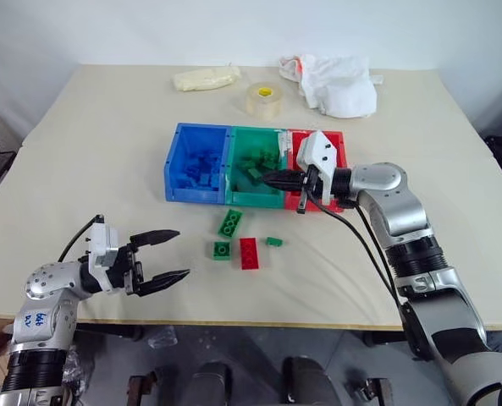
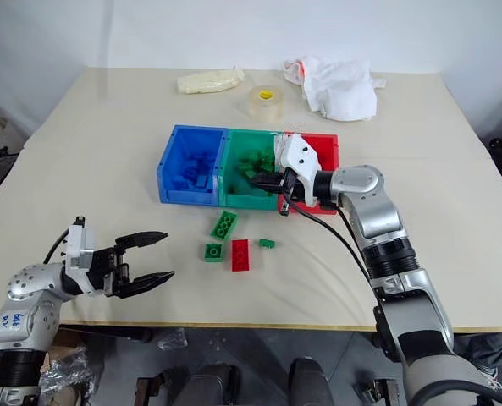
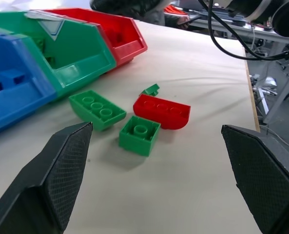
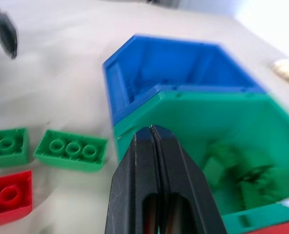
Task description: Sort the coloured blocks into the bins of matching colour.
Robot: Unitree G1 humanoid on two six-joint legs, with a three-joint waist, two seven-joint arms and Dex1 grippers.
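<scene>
Three joined bins stand mid-table: blue (image 1: pixel 176 165), green (image 1: pixel 252 200) and red (image 1: pixel 339 145), the blue and green ones holding blocks of their own colour. In front of them lie a long green block (image 1: pixel 229 222), a square green block (image 1: pixel 222 249), a red block (image 1: pixel 249 253) and a tiny green piece (image 1: pixel 273 242). My right gripper (image 1: pixel 269 178) hovers over the green bin's near edge, shut, with nothing seen between its fingers (image 4: pixel 151 146). My left gripper (image 1: pixel 181 253) is open near the table's front left, pointing at the loose blocks, apart from them.
At the back of the table are a clear tape roll (image 1: pixel 265 100), a crumpled white cloth (image 1: pixel 339 85) and a pale yellowish bag (image 1: pixel 206 79). The table's front edge (image 1: pixel 251 324) runs just below my left gripper.
</scene>
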